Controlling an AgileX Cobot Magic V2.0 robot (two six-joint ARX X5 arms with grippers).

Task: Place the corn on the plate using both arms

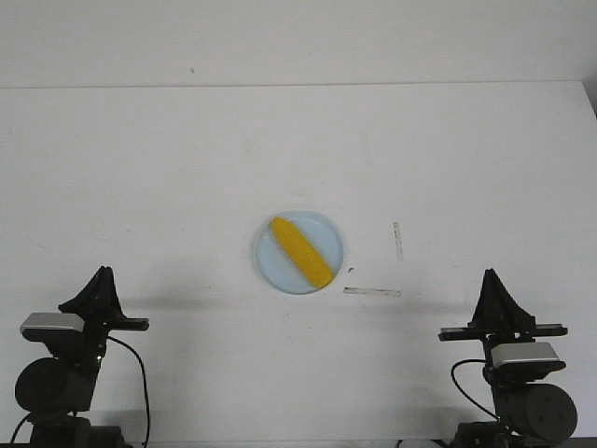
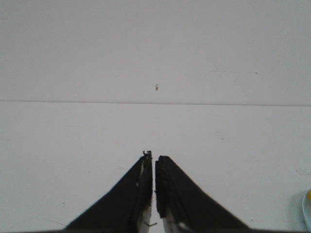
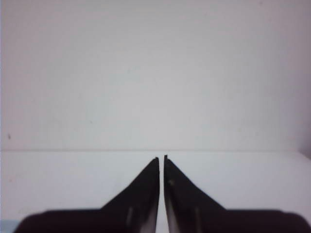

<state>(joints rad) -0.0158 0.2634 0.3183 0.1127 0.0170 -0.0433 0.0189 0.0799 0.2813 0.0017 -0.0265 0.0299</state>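
yellow corn across plate

Bright yellow elongated plastic corn cob is lying diagonally on round shallow pale-blue plate, approx. at centre of white table. Two thin tape strips are sitting just right of plate. Left black gripper is resting near front-left edge, right black gripper near front-right, both well apart from plate.

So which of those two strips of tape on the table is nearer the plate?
The strip lying crosswise, just beyond the plate's lower right edge. The upright strip sits farther out to the right.
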